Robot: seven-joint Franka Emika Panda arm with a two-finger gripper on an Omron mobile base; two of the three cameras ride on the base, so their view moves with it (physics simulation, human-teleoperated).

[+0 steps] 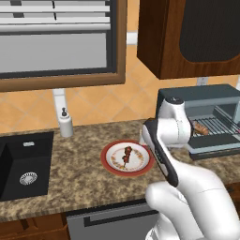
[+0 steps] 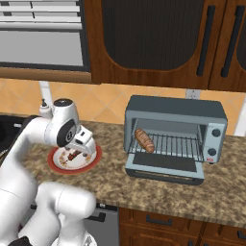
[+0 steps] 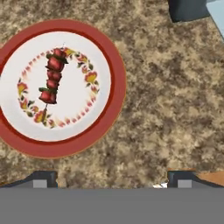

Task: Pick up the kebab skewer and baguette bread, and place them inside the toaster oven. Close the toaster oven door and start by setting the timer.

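The kebab skewer [image 3: 52, 78] lies alone on a white plate with a red rim [image 3: 116, 83], left of the toaster oven [image 2: 175, 111] on the counter. My gripper [image 3: 112, 179] hovers above the plate's right side and is open, with nothing between its fingertips [image 3: 41, 178]. In the right base view the skewer [image 2: 73, 155] peeks out beneath my hand. The baguette bread [image 2: 144, 140] rests on the wire rack inside the oven, at its left end. The toaster oven door [image 2: 163, 169] hangs open, folded down flat in front. The baguette [image 1: 200, 128] also appears in the left base view.
A black sink [image 1: 23, 164] is set into the speckled counter at the left, and a soap dispenser [image 1: 65, 123] stands behind it. Dark wooden wall cabinets [image 2: 153, 38] hang over the oven. The oven's knobs [image 2: 215, 132] sit on its right side.
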